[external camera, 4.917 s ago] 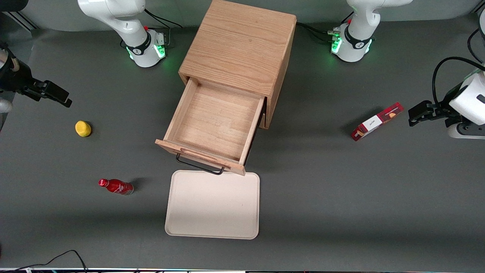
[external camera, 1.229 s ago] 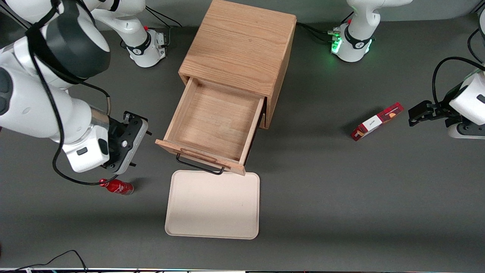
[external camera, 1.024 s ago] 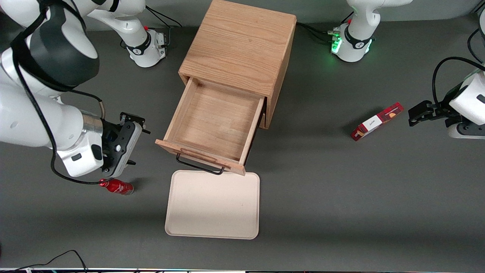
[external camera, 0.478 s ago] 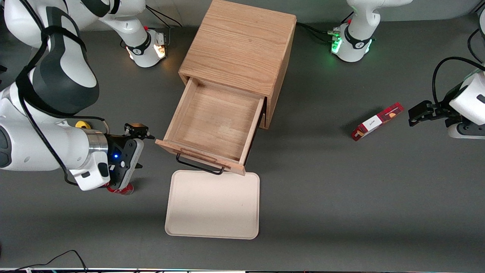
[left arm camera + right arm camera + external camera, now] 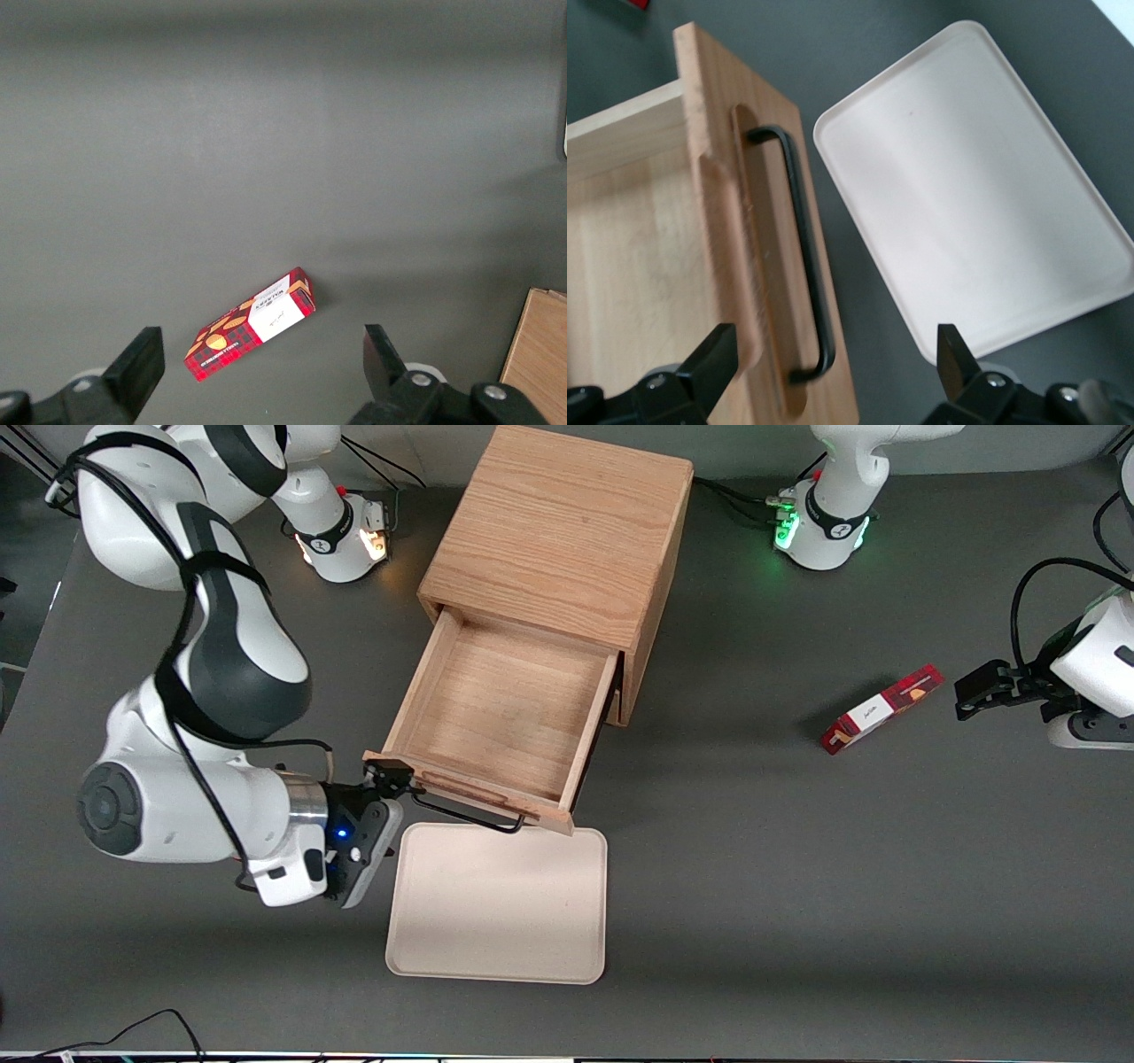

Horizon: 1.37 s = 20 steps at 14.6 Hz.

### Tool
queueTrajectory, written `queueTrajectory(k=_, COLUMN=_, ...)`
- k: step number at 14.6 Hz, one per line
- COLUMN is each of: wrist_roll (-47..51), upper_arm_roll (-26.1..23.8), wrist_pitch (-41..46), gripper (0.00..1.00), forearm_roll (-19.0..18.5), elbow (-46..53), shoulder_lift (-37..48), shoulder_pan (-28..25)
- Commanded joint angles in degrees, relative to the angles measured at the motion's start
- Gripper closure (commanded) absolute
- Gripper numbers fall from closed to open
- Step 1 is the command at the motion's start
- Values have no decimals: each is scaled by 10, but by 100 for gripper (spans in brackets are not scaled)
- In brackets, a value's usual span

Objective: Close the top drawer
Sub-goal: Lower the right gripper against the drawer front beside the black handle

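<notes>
Your gripper (image 5: 390,772) stood spread wide and empty at the working-arm end of the top drawer's (image 5: 496,708) front panel, just beside its black wire handle (image 5: 802,257). That drawer was fully extended from the cabinet (image 5: 558,531); you had yet to start the closing push.

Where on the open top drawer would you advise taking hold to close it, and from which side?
Take the black wire handle on the top drawer front panel, coming from the tray side; it stands proud. The open pincer sits at the panel's corner.
</notes>
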State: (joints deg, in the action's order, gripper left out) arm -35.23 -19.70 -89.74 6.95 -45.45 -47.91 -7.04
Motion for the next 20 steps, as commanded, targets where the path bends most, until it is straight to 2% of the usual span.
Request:
queueTrajectory(k=1, wrist_roll=13, upper_arm_roll=6, wrist_pitch=-12, gripper=0, forearm_roll=10, elbow=32, shoulder_lift=-24, shoulder_pan=-8)
queueTrajectory(k=18, wrist_roll=16, upper_arm_roll=-3, wrist_pitch=-14, gripper=0, forearm_roll=15, elbow=-36, shoulder_lift=-29, shoulder_pan=-3)
queueTrajectory(k=20, wrist_roll=38, upper_arm_roll=-5, wrist_pitch=-14, gripper=0, forearm_roll=15, elbow=-37, shoulder_lift=-30, shoulder_pan=-6)
